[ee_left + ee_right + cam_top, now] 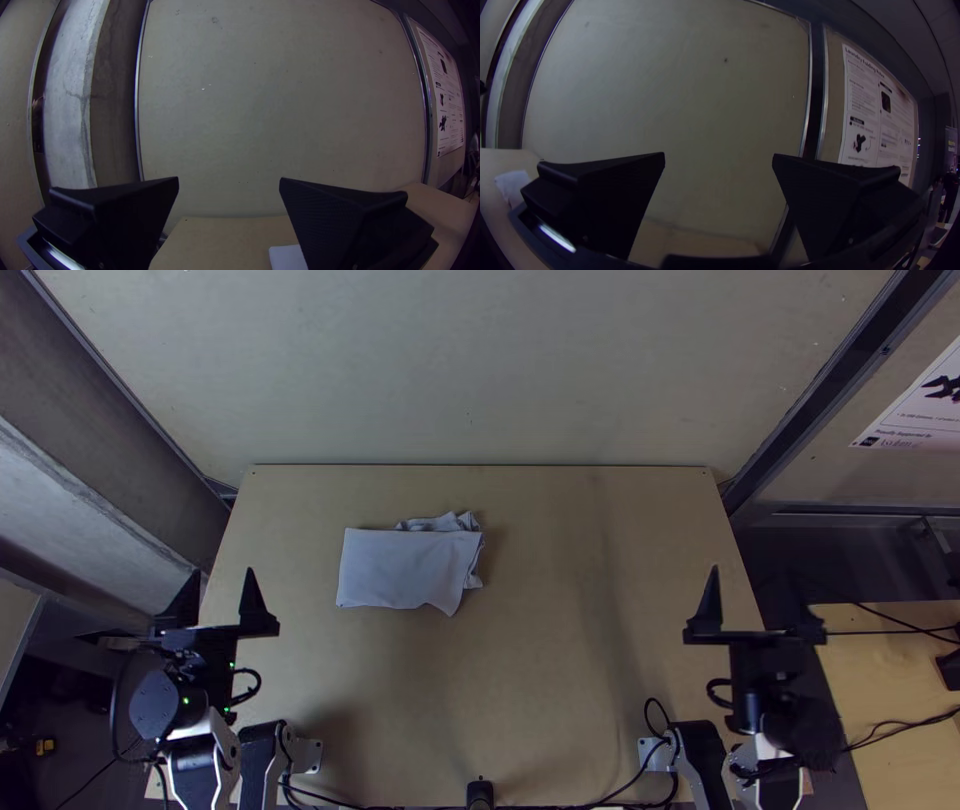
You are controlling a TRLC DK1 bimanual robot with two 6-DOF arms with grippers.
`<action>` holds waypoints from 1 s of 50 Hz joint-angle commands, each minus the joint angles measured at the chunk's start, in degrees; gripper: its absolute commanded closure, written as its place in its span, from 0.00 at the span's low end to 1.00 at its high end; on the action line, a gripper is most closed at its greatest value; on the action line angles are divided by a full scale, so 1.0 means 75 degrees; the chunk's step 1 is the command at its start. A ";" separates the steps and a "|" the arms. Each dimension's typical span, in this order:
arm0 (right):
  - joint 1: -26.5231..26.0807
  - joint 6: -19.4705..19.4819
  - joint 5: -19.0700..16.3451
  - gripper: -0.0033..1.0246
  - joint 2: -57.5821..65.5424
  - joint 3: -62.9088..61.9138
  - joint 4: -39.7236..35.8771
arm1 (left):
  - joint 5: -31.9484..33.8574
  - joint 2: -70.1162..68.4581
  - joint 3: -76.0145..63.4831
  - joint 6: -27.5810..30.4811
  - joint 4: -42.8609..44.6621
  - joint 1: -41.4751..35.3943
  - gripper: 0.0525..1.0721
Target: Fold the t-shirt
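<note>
Wide open and empty at the left tool (229, 179), well apart from the shirt (398, 568). Next along, the shirt, folded into a small flat bundle left of middle on the far half of the surface (560, 690). Looks nearly done, probably just tidying left. Go in low, pin the flat part lightly, no dragging. Then tuck the bunched bit (440, 523) at the far side and the loose edge (471, 576) on the right, gently, or risk popping the fold open. Also wide and empty at the right tool (719, 154); handy for that edge.
</note>
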 commanded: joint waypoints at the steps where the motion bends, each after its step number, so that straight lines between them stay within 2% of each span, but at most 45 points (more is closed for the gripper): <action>1: 0.0084 -0.0196 0.0051 0.04 -0.0841 -0.0734 -0.0219 | 0.0108 -0.0586 -0.0814 0.0100 0.0182 -0.0009 0.05; 11: 0.0037 -0.0102 0.0063 0.04 -0.0923 -0.1379 -0.0172 | 0.0119 -0.1465 -0.1821 0.0089 -0.0064 0.0002 0.05; 22: -0.0068 -0.0138 0.0063 0.04 -0.0923 -0.2492 0.0262 | 0.0131 -0.1465 -0.3087 0.0171 0.1154 -0.0033 0.05; 31: -0.0068 -0.0126 0.0063 0.04 -0.0923 -0.3219 0.0648 | 0.0143 -0.1453 -0.3228 0.0171 0.0580 -0.0068 0.05; 39: -0.0021 -0.0032 0.0051 0.04 -0.0911 -0.3207 -0.0430 | 0.0143 -0.1453 -0.3204 0.0065 0.0440 -0.0150 0.05; 50: -0.0033 0.0144 0.0016 0.04 -0.0887 -0.3207 -0.0453 | 0.0026 -0.1441 -0.3193 0.0030 0.0358 -0.0127 0.05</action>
